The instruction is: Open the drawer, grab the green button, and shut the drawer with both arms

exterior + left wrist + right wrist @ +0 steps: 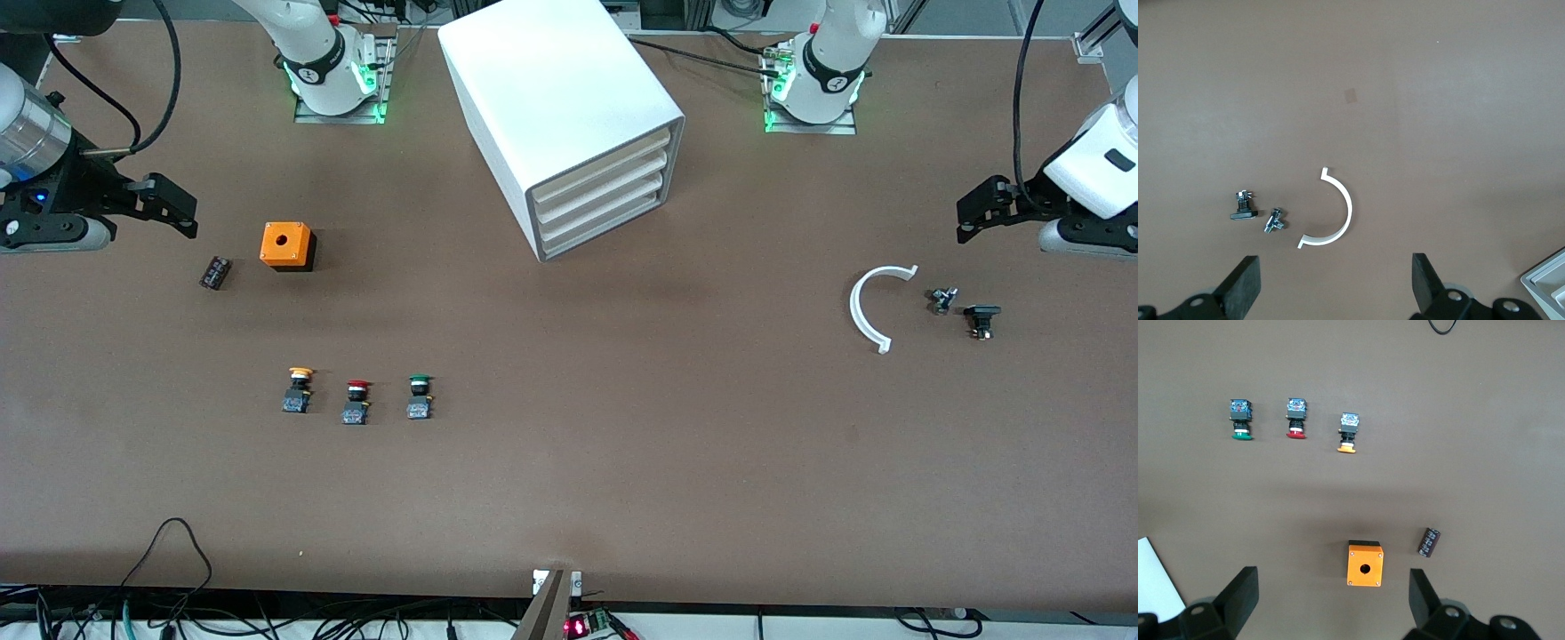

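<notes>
The white cabinet (569,116) stands between the two arm bases, and its stacked cream-fronted drawers (605,191) are all shut. The green-capped button (420,396) stands on the table in a row with two others, and it also shows in the right wrist view (1240,420). My right gripper (173,206) is open and empty over the table at the right arm's end, beside the orange box; its wrist view (1333,593) shows the fingers wide apart. My left gripper (978,209) is open and empty over the left arm's end (1336,280).
A red-capped button (356,402) and a yellow-capped button (299,389) stand beside the green one. An orange box (287,245) and a small black cylinder (215,272) lie near the right gripper. A white arc (867,307) and two small metal parts (942,300) lie near the left gripper.
</notes>
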